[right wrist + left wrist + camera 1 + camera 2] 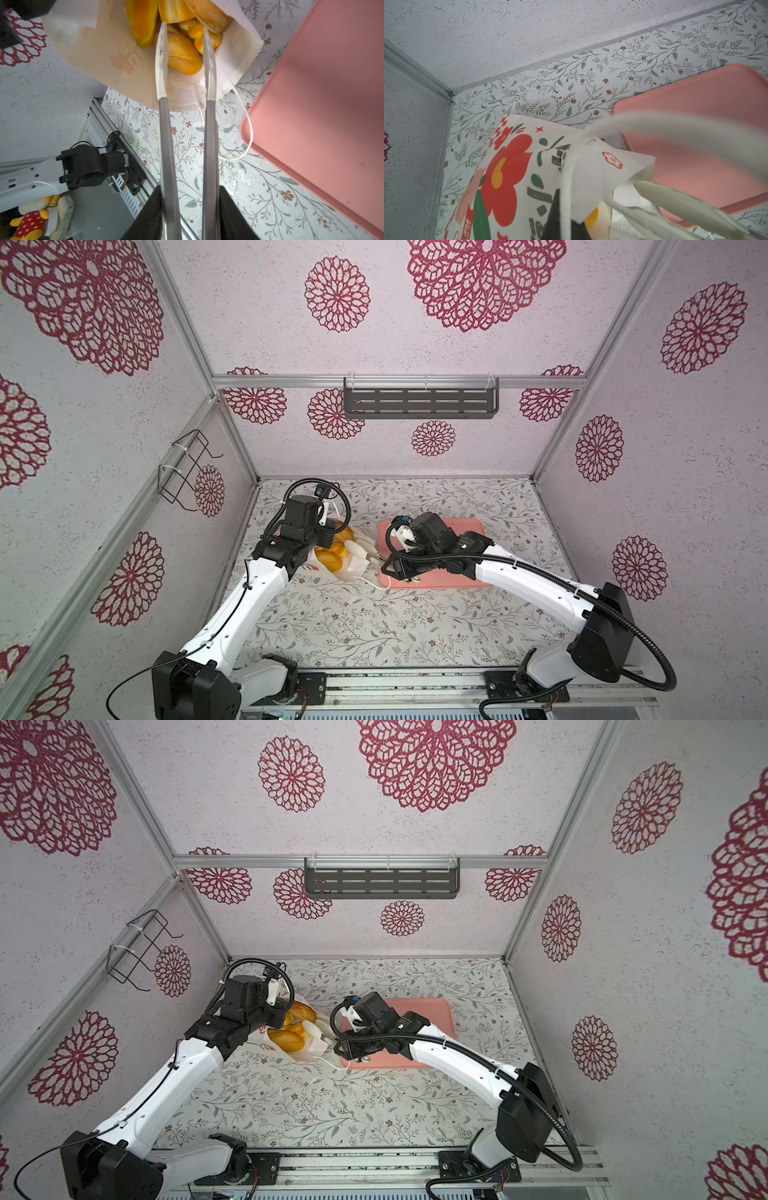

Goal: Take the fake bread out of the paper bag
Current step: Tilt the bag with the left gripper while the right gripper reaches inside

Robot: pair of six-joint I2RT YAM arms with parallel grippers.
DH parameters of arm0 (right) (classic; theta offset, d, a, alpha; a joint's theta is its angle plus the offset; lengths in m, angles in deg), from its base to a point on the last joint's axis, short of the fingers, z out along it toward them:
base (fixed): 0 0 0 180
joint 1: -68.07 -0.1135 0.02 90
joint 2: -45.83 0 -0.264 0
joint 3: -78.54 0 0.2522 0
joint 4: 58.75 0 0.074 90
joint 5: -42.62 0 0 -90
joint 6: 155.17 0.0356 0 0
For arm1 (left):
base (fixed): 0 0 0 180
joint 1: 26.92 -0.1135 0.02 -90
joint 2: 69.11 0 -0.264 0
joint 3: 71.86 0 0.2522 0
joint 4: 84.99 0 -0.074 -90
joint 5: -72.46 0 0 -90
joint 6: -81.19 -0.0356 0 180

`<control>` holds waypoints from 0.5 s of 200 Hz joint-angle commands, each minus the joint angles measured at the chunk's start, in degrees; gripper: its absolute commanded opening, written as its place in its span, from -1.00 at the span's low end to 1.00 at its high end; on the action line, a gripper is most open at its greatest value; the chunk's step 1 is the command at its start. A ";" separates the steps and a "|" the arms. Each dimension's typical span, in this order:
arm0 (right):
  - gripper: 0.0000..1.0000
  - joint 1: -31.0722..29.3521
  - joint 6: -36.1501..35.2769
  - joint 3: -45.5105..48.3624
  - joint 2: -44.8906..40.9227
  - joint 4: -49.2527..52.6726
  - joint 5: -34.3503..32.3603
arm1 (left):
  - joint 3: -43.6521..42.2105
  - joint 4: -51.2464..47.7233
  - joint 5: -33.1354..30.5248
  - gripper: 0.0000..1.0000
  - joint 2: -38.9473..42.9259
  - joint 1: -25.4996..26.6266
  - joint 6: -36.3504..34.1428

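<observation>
My left gripper (564,225) is pinched shut on the rim of the paper bag (93,52), propping its mouth open. My right gripper (188,207) clamps the tongs (166,145). Their tips stand spread just ahead of it, straddling a golden loaf of the fake bread (182,56) inside the bag. I judge this the grasping step. Next I should squeeze gently, then draw back toward the pink tray (322,104) beside it.

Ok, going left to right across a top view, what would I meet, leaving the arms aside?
Black wire rack on the left wall → paper bag → pink tray. The tongs overlap bag and tray, so they are left out.
</observation>
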 commanded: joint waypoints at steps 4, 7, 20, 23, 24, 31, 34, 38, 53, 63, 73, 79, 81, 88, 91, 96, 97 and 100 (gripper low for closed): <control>-0.19 -0.31 -5.11 -5.24 1.18 3.57 -4.01 | 0.43 0.33 1.49 -1.00 0.84 0.30 0.50; -0.18 -0.26 -5.47 -5.66 1.44 3.89 -4.27 | 0.43 0.34 1.49 -1.00 0.91 0.30 0.48; -0.19 -0.26 -6.83 -6.85 2.34 4.79 -5.17 | 0.49 0.43 1.52 -1.00 0.83 0.29 0.14; -0.19 -0.30 -7.13 -7.09 2.54 4.97 -5.40 | 0.58 0.38 1.65 -1.00 0.78 0.26 0.31; -0.19 -0.28 -7.22 -7.14 2.56 5.01 -5.50 | 0.59 0.36 1.66 -1.00 0.76 0.28 0.31; -0.20 -0.33 -7.97 -7.67 2.90 5.34 -6.11 | 0.79 0.13 2.02 -1.00 0.66 0.25 0.65; -0.20 -0.31 -8.27 -7.77 3.00 5.46 -6.30 | 1.04 -0.06 2.39 -1.00 0.59 0.24 0.84; -0.20 -0.42 -8.78 -7.98 3.10 5.48 -6.62 | 1.37 -0.49 3.01 -1.00 0.46 0.24 1.07; -0.21 -0.62 -10.59 -7.89 3.09 4.99 -8.04 | 3.57 -3.83 6.29 -1.00 -0.71 0.21 1.89; -0.21 -1.01 -12.00 -7.69 3.06 4.34 -8.75 | 5.35 -6.15 8.13 -1.00 -1.73 0.21 2.75; -0.21 -1.74 -13.64 -7.35 2.93 3.55 -9.98 | 7.19 -8.57 9.90 -1.00 -3.12 0.17 3.30; -0.21 -2.25 -14.61 -7.18 2.81 3.03 -10.80 | 8.33 -9.95 10.67 -1.00 -3.94 0.21 3.62; -0.21 -2.40 -14.81 -7.11 2.82 2.85 -11.07 | 8.73 -10.27 10.93 -1.00 -4.19 0.21 3.74; -0.21 -3.10 -15.79 -6.94 2.78 2.28 -12.03 | 9.84 -11.66 11.66 -1.00 -5.17 0.20 4.09; -0.21 -3.32 -16.12 -6.86 2.79 1.97 -12.50 | 10.29 -12.22 12.02 -1.00 -5.57 0.21 4.23; -0.21 -3.73 -16.66 -6.79 2.74 1.60 -13.43 | 11.00 -13.05 12.38 -1.00 -6.18 0.21 4.33; -0.21 -3.79 -16.73 -6.76 2.79 1.52 -13.64 | 11.12 -13.21 12.52 -1.00 -6.32 0.21 4.38; -0.21 -4.03 -16.99 -6.61 2.69 1.26 -14.31 | 11.47 -13.61 12.72 -1.00 -6.67 0.19 4.55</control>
